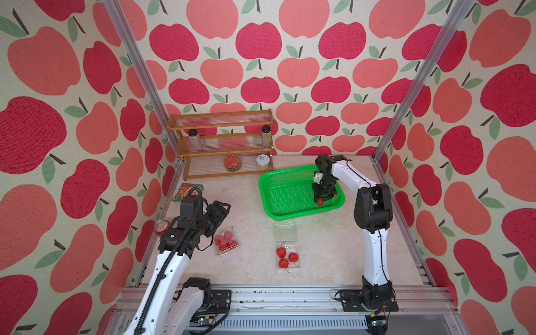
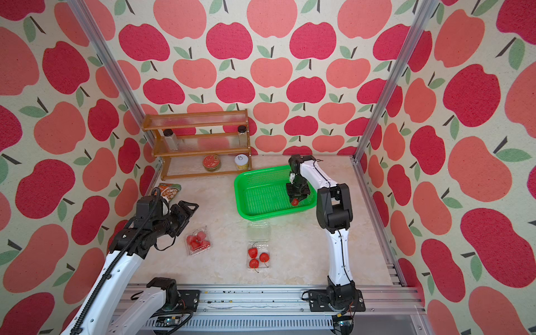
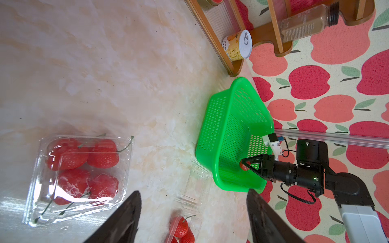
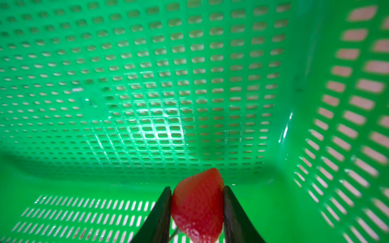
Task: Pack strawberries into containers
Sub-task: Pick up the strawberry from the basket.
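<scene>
clamping a strawberry (image 4: pixel 197 210) between its fingers (image 4: pixel 161 212), the right gripper (image 1: pixel 319 200) sits in a front corner of the basket (image 1: pixel 262 188). left gripper (image 3: pixel 193 192) gapes wide near the closed container (image 1: pixel 226 240); the open container (image 1: pixel 285 232) holds three strawberries (image 1: pixel 285 257) toward the front edge of the table (image 1: pixel 327 261).

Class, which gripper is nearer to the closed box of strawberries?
Left. The left gripper hangs open close beside the closed box. The right gripper is farther off, inside the green basket, shut on a strawberry.
</scene>
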You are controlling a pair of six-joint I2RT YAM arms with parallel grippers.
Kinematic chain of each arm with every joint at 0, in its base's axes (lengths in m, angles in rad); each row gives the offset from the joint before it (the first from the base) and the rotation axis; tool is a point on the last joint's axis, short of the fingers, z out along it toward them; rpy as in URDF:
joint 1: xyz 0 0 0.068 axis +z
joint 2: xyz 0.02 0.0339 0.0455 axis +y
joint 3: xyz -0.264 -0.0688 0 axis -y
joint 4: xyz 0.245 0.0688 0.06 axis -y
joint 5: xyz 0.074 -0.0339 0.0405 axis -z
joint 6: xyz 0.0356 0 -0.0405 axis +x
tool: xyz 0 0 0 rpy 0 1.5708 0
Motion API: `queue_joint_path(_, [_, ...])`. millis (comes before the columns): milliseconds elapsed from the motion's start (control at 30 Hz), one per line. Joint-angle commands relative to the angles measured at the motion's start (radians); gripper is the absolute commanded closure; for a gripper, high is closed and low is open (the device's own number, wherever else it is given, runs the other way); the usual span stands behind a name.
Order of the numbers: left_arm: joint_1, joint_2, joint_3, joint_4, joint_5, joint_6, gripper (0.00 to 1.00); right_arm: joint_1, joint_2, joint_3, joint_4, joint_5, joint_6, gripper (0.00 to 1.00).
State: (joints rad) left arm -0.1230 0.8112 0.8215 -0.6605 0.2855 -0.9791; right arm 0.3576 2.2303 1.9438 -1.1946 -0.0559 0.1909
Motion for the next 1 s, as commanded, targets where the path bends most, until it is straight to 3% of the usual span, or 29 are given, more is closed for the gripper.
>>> queue_joint_path(0, [0.0,0.009,-0.004,0.008,0.001,-0.009,0.23,0.006,-0.059,0.048,-0.01,-0.062,0.03,0.62])
queue_joint_path(567, [-0.056,0.137,0.087,0.054,0.021,0.036,0.23,0.121,-0.28,0.012,-0.021,-0.102,0.086,0.62])
queue_joint_path(800, [-0.07,0.165,0.134,0.047,0.003,0.054,0.23,0.193,-0.442,-0.074,-0.029,-0.101,0.107,0.62])
queue_joint_path(967, [-0.087,0.193,0.156,0.04,-0.012,0.07,0.23,0.285,-0.571,-0.221,0.009,-0.108,0.148,0.62])
